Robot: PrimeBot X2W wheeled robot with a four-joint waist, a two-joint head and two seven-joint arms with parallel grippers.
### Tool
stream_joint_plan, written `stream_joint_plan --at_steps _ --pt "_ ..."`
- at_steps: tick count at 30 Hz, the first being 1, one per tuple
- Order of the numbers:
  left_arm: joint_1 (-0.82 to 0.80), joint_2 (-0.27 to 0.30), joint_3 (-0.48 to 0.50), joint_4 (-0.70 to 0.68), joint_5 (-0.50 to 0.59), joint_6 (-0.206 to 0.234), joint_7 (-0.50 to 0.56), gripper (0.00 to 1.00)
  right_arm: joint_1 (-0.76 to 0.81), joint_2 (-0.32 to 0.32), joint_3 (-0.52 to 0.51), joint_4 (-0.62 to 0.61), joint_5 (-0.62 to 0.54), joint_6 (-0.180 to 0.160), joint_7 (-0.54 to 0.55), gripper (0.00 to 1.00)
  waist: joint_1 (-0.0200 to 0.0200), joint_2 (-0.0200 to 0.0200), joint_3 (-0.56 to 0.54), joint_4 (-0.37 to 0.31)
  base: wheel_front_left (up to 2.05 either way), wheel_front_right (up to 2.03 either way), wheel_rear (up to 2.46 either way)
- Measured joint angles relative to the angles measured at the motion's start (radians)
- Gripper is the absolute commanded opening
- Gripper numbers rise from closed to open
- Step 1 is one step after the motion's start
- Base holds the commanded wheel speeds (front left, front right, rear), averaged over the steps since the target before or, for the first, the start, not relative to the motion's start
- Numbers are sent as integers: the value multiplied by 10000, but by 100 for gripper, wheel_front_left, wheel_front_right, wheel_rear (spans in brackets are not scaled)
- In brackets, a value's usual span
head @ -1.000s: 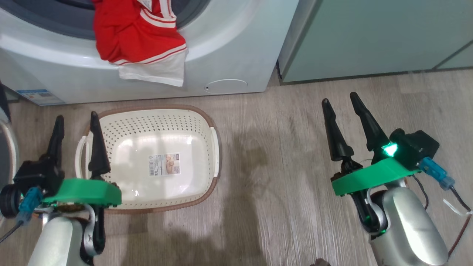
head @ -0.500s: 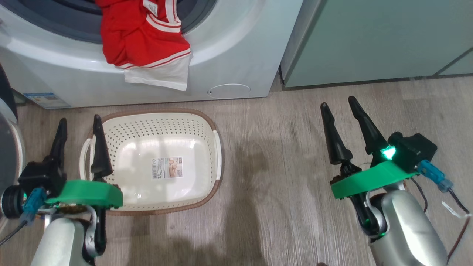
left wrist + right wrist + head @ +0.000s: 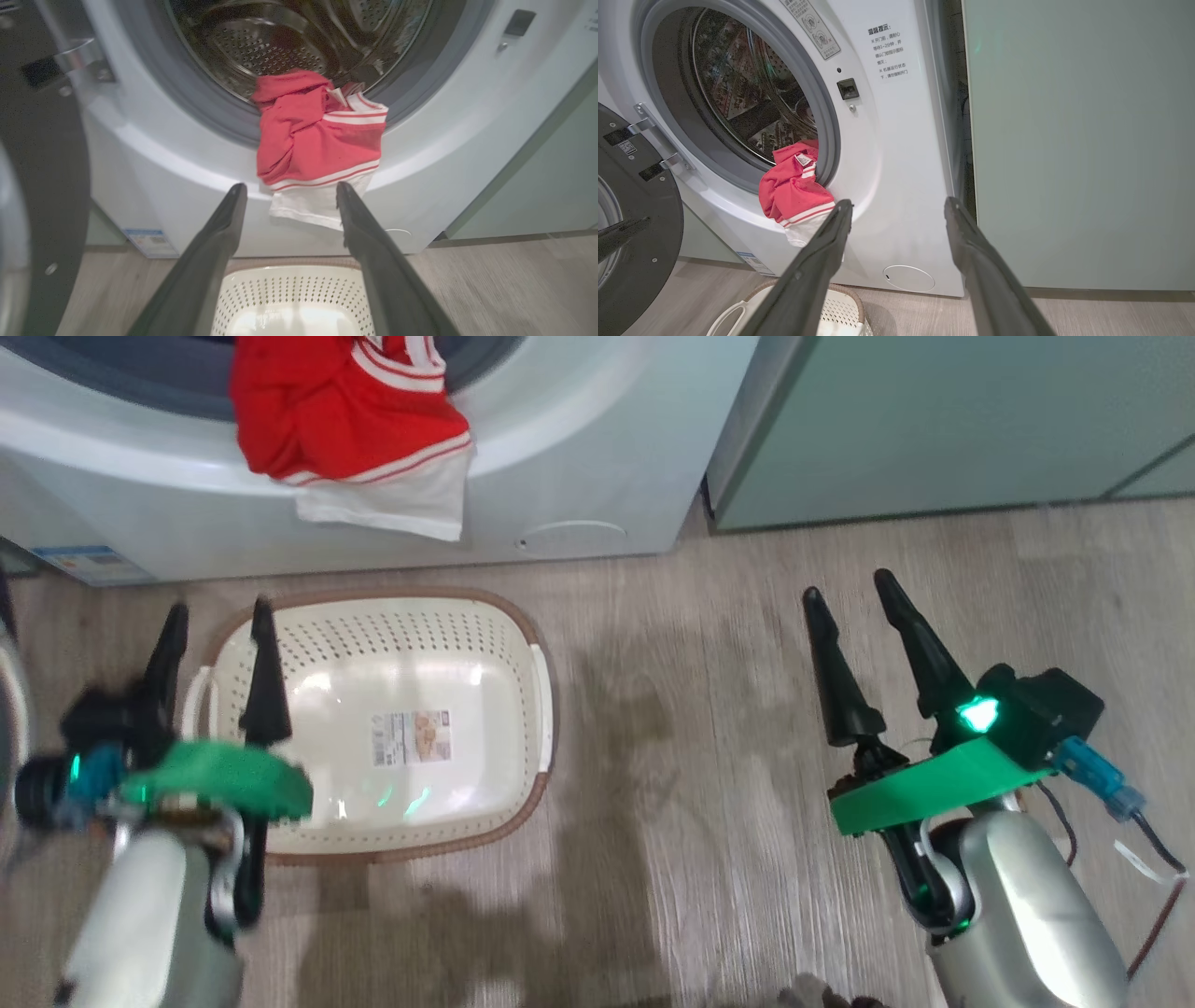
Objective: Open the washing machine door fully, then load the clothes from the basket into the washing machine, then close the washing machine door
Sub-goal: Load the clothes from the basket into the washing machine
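The red clothes point(image 3: 345, 411) hang over the lower lip of the washing machine point(image 3: 579, 448), part in the drum and part down its front; they also show as clothes point(image 3: 317, 135) and clothes point(image 3: 794, 193). The washing machine door point(image 3: 46, 163) stands swung open at the left. On the floor before the machine the cream basket point(image 3: 546, 709) holds nothing but its paper label. My left gripper point(image 3: 219, 607) is open above the basket's left end, and its fingers frame the garment's white hem. My right gripper point(image 3: 847, 583) is open over bare floor to the right.
A pale green cabinet point(image 3: 934, 420) stands right beside the machine. Wood floor point(image 3: 700, 709) stretches between the basket and my right arm. The open door point(image 3: 635, 224) takes up the room at the machine's left.
The head camera has shifted a little. My left arm is blurred and has edged rightward over the basket's left end. The garment, the basket and the right arm stay as they were.
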Motion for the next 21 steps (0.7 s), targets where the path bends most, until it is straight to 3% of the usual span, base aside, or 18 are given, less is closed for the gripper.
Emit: stream_joint_plan --at_steps 5,11,21 --pt "-2020 326 -209 1400 -249 -713 719 100 -191 -2 320 -174 31 0 0 100 1 0 569 -207 0 0 0" --pt "-4377 961 -238 4080 -403 -1404 1501 100 -738 -4 779 -293 422 0 -13 100 3 0 1403 -828 0 0 0" --pt "-6366 2027 -224 6594 -299 -1835 1657 100 -848 -6 988 -604 838 0 -15 100 2 0 2252 -1738 0 0 0"
